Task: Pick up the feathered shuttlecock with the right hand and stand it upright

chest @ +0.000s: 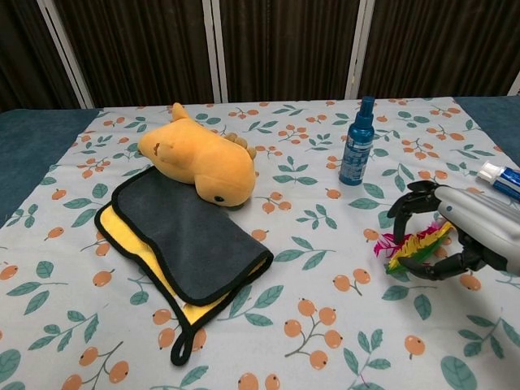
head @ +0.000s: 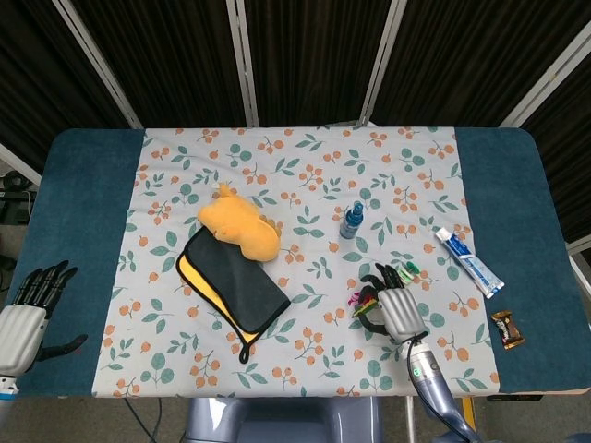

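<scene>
The feathered shuttlecock (chest: pixel 410 244) has pink, yellow and green feathers and lies tilted, feathers pointing left, on the floral cloth at the right front. My right hand (chest: pixel 465 226) curls around it from the right, dark fingers above and thumb below, not yet gripping it; the base itself shows beyond the fingertips. From the head view the shuttlecock (head: pixel 362 300) pokes out left of the right hand (head: pixel 399 310). My left hand (head: pixel 26 314) hovers over the table's left front edge, fingers spread, holding nothing.
An orange plush toy (chest: pixel 199 162) lies on a grey and yellow towel (chest: pixel 183 240) at centre left. A blue spray bottle (chest: pixel 356 142) stands behind the right hand. A toothpaste tube (head: pixel 471 263) and a snack bar (head: pixel 507 329) lie further right.
</scene>
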Available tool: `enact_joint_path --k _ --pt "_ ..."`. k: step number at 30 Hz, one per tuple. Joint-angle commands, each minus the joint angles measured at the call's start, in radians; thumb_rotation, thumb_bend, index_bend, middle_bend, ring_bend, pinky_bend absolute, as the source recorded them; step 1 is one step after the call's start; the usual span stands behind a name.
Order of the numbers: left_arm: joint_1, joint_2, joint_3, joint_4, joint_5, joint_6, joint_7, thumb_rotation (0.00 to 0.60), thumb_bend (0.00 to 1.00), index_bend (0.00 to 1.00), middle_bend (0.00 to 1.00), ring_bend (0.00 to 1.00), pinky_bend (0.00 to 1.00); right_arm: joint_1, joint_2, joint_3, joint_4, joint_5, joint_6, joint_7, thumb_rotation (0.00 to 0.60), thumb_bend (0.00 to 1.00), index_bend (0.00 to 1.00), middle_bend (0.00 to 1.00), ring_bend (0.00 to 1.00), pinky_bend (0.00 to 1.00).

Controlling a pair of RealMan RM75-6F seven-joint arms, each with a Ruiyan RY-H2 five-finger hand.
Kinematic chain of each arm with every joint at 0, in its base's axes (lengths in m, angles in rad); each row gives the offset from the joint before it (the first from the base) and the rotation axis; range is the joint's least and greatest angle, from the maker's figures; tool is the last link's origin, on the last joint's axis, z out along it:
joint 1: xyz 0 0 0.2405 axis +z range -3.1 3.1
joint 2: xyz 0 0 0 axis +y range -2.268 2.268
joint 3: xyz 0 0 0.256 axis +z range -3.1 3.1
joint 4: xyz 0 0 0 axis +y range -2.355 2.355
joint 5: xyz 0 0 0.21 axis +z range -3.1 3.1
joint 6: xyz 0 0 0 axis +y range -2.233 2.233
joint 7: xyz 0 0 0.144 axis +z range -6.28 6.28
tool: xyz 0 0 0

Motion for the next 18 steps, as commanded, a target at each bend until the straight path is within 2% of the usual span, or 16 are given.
enact_joint_path --k 1,14,18 --pt "0.000 0.000 0.000 0.000 0.000 0.000 0.000 0.599 0.17 0.00 0.00 0.00 0.00 0.000 -0.003 -0.001 0.001 0.001 0.002 0.001 0.600 0.28 0.52 0.25 0.00 0.00" --pt "0.000 0.000 -0.001 -0.001 -0.003 -0.003 0.000 0.598 0.17 0.00 0.00 0.00 0.00 -0.004 -0.016 -0.009 0.013 0.007 0.005 0.001 0.600 0.28 0.52 0.25 0.00 0.00" --pt "0.000 0.000 -0.001 -0.001 -0.004 -0.004 0.000 0.597 0.17 0.00 0.00 0.00 0.00 -0.004 -0.019 -0.007 0.013 0.013 0.004 -0.002 0.600 0.31 0.55 0.26 0.00 0.00"
